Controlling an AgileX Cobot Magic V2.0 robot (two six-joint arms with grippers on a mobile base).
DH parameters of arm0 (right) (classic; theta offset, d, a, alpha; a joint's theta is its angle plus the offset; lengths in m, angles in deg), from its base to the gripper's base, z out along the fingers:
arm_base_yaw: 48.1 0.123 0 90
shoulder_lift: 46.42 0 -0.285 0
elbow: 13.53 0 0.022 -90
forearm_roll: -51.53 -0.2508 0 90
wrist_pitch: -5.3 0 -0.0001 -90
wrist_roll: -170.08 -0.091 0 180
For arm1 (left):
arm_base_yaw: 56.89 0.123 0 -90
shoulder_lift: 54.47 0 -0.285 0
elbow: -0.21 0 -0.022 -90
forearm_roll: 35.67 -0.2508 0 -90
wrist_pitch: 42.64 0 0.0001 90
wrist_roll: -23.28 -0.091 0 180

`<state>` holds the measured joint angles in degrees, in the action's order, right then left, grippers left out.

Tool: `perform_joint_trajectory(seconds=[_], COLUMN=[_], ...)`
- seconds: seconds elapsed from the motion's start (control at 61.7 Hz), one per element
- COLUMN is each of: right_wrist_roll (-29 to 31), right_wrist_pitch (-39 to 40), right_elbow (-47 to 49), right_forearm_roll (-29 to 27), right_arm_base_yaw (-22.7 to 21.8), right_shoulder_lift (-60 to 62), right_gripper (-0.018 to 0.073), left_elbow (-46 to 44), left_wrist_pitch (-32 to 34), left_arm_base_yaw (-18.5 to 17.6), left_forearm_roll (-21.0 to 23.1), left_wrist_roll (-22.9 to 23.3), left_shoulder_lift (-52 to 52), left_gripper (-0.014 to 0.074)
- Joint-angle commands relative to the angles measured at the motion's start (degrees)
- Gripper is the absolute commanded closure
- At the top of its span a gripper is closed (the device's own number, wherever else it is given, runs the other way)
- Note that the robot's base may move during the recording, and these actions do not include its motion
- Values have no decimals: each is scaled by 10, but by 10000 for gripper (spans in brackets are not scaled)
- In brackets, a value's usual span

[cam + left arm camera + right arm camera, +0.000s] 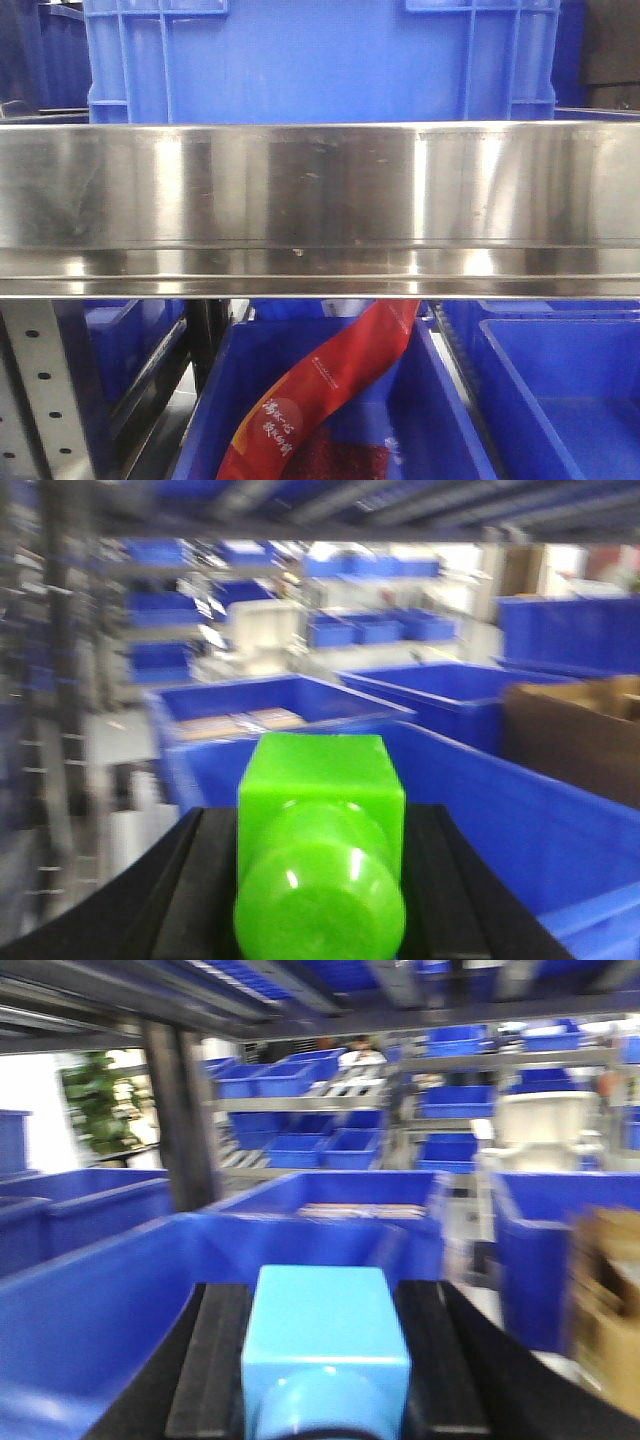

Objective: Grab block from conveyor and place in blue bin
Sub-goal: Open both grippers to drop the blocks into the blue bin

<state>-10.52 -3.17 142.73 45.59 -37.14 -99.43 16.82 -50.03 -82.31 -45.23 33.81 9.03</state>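
Observation:
In the left wrist view a bright green block point(320, 810) with a round knob sits between the black fingers point(205, 880) of my left gripper point(320, 820), which is shut on it. A blue bin point(500, 810) lies just beyond and below it. In the right wrist view my right gripper point(325, 1295) is shut on a light blue block point(325, 1330), its black fingers point(215, 1360) on both sides, with a blue bin point(100, 1300) beneath and ahead. The conveyor is out of view. Neither gripper shows in the front view.
A wide shiny steel beam point(320, 200) crosses the front view. A blue crate point(320, 60) stands behind it, and below are blue bins point(450, 410), one holding a red banner point(320, 390). Shelves of blue bins point(300, 1080) and a cardboard box point(580, 730) stand further back.

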Motion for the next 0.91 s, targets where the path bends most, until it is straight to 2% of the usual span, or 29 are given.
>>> perform_joint_trajectory(seconds=[0.0, 0.113, 0.227, 0.389, 0.486, 0.583, 0.729, 0.794, 0.891], right_wrist_roll=[3, 3, 3, 3, 3, 3, 3, 3, 3], right_wrist_pitch=[14, 13, 9, 7, 1, -7, -30, -40, -45], right_elbow=[55, 117, 168, 215, 227, 227, 227, 227, 227], right_forearm_roll=[4, 4, 4, 4, 4, 4, 4, 4, 4], right_arm_base_yaw=[32, 70, 92, 95, 95, 95, 95, 95, 95], right_shoulder_lift=[-60, -135, -206, -295, -334, -355, -372, -376, -377], right_gripper=[721, 721, 721, 721, 702, 597, 305, 201, 127], left_elbow=[-47, -98, -134, -156, -156, -156, -156, -156, -156], left_wrist_pitch=[12, 11, -1, -6, -8, -8, -8, -8, -8], left_arm_base_yaw=[-18, -19, -19, -19, -22, -31, -43, -44, -44], left_forearm_roll=[37, 71, 72, 63, 54, 54, 54, 54, 54], left_wrist_roll=[0, 0, 0, 0, 0, 0, 0, 0, 0], left_shoulder_lift=[52, 120, 170, 212, 228, 239, 252, 257, 262], left_gripper=[707, 707, 707, 701, 618, 469, 274, 237, 220])
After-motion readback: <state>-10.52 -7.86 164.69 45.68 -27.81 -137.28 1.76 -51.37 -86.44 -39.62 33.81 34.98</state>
